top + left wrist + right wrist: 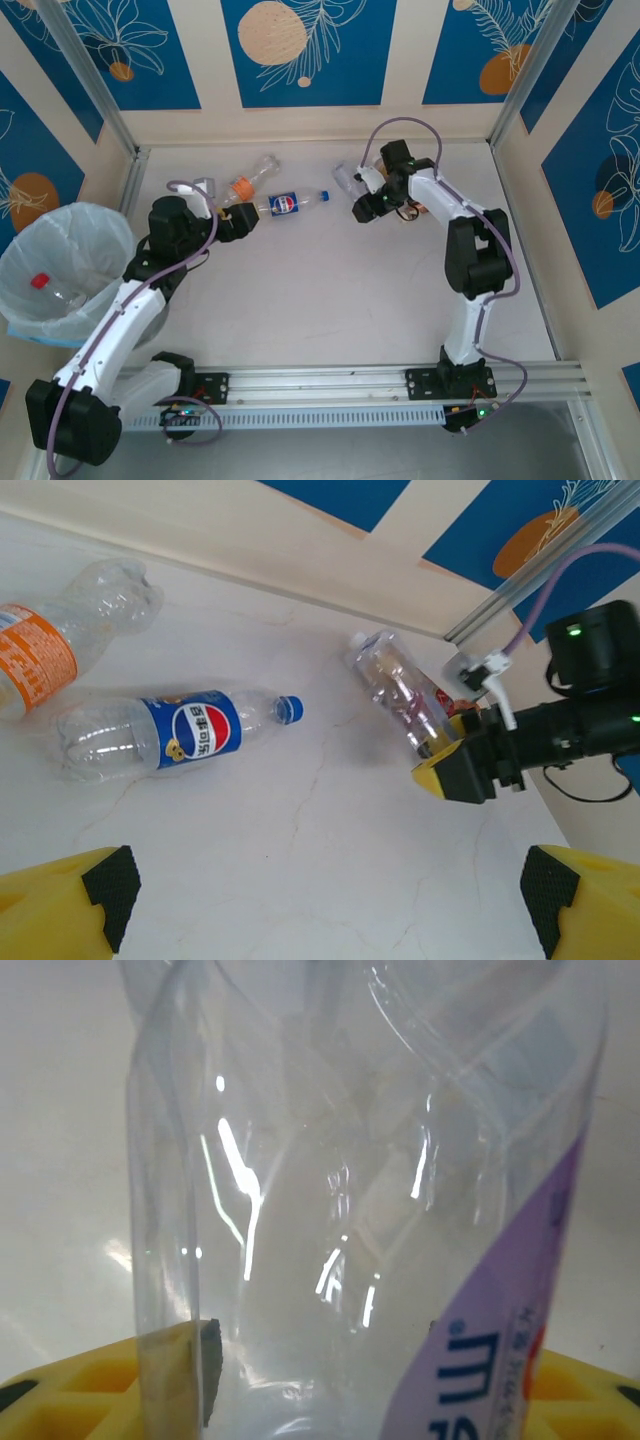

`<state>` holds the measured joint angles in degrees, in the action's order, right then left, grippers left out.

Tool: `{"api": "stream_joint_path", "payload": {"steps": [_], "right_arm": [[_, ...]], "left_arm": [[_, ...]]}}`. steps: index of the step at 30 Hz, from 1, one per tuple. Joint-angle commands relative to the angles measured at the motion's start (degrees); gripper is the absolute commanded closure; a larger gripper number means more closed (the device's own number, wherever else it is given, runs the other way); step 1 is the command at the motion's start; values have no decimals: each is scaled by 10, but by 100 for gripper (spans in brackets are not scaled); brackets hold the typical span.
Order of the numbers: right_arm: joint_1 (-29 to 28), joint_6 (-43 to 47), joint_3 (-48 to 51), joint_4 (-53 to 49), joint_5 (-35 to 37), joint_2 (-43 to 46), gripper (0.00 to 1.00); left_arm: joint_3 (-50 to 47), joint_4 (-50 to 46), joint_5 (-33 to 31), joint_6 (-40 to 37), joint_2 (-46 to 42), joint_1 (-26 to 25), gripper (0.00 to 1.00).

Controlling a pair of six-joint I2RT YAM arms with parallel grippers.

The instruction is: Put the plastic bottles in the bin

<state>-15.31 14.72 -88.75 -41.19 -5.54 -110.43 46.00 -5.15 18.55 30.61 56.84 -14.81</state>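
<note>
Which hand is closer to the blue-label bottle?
Left. The left hand sits open just short of the blue-label bottle; the right hand is farther off, gripping a clear bottle.

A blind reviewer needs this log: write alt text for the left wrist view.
The left gripper, fingers wide apart, hovers over a white table where a blue-labelled bottle and an orange-labelled bottle lie on their sides. At right, the right gripper grips a clear bottle.
</note>
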Motion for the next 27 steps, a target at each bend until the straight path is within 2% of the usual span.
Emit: {"api": "stream_joint_path", "payload": {"steps": [1,4,12,16,20,27], "right_arm": [[-15,-47,38,66,-70,49,53],[-26,-73,69,92,-78,78,54],[-89,-226,164,182,-45,141,54],[-112,-317,213,258,-82,173,54],[-142,-365,252,342,-127,187,54],[-194,-509,292,474,-127,169,54]], "left_arm": [[9,10,34,10,17,-6,1],[11,15,42,16,28,-6,1],[12,17,58,22,38,-6,1],[14,18,62,26,46,-6,1],[20,20,74,34,61,-7,1],[32,20,84,34,84,-11,1]]}}
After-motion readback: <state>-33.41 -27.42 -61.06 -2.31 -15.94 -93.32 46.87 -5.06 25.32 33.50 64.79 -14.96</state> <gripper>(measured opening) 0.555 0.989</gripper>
